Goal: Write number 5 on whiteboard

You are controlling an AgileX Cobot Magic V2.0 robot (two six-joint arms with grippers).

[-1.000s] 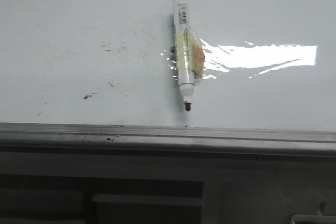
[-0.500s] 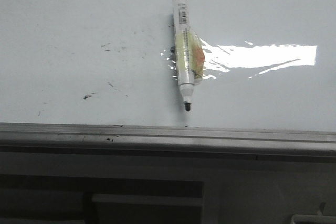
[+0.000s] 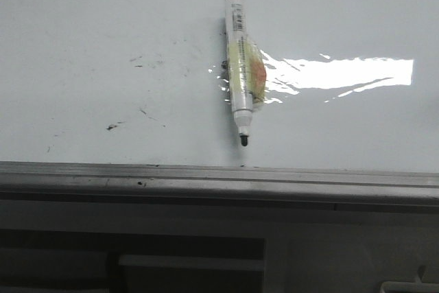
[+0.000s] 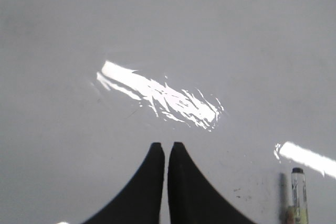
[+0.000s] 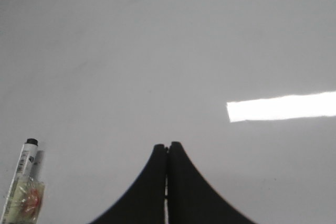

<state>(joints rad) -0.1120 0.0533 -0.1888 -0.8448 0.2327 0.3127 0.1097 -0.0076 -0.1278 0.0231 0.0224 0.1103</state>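
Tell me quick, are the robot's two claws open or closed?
Left gripper: closed, holding nothing.
Right gripper: closed, holding nothing.

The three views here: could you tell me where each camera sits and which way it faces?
Front view: faces forward over the whiteboard; no arm shows.
Left wrist view: sits on the left arm, looking past the shut left gripper at the board.
Right wrist view: likewise behind the shut right gripper.
All three show the marker.
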